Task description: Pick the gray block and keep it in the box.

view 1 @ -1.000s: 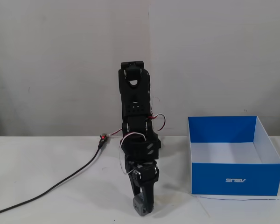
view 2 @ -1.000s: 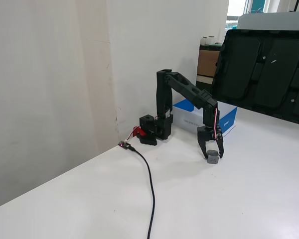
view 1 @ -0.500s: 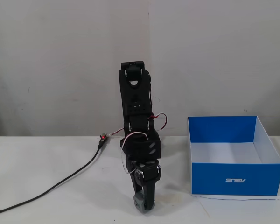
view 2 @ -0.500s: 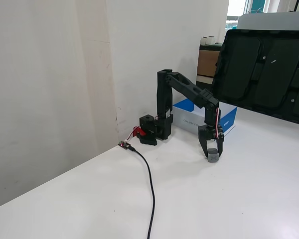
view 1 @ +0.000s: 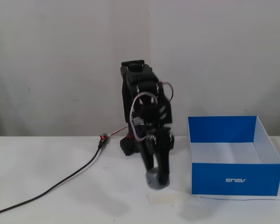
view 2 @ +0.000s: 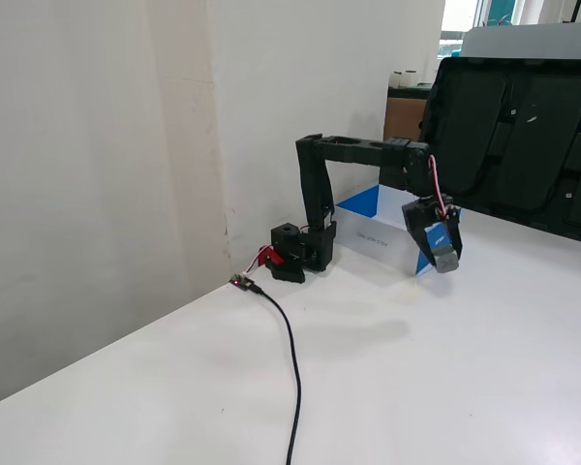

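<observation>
Fingers of my gripper (view 1: 157,179) pinch the gray block (view 2: 447,260), which hangs clear of the table. It sits just left of the box (view 1: 235,179) in this fixed view, not yet high enough, I judge, to pass the box's wall.

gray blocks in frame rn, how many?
1. The gray block is clamped in the gripper, lifted above the table left of the box; none visible elsewhere.
</observation>
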You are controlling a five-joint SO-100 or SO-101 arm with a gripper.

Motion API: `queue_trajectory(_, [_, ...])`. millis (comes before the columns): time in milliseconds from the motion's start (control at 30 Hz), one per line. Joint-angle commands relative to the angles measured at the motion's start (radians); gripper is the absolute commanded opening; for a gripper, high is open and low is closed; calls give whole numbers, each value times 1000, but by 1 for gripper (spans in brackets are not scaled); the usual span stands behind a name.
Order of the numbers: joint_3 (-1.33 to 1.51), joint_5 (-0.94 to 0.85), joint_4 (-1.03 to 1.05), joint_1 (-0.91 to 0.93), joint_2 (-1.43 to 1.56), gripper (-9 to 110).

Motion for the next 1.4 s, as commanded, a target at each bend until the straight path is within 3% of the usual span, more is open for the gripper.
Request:
queue_trajectory(0, [-221, 72, 78, -81, 100, 0])
queue_trajectory(400, [-336, 347, 179, -430, 110, 1])
queue_trajectory(767, [-281, 474, 198, -747, 107, 1])
queue_trajectory(1233, [-140, 531, 141, -871, 25, 6])
queue_trajectory(1367, [-124, 531, 149, -894, 25, 13])
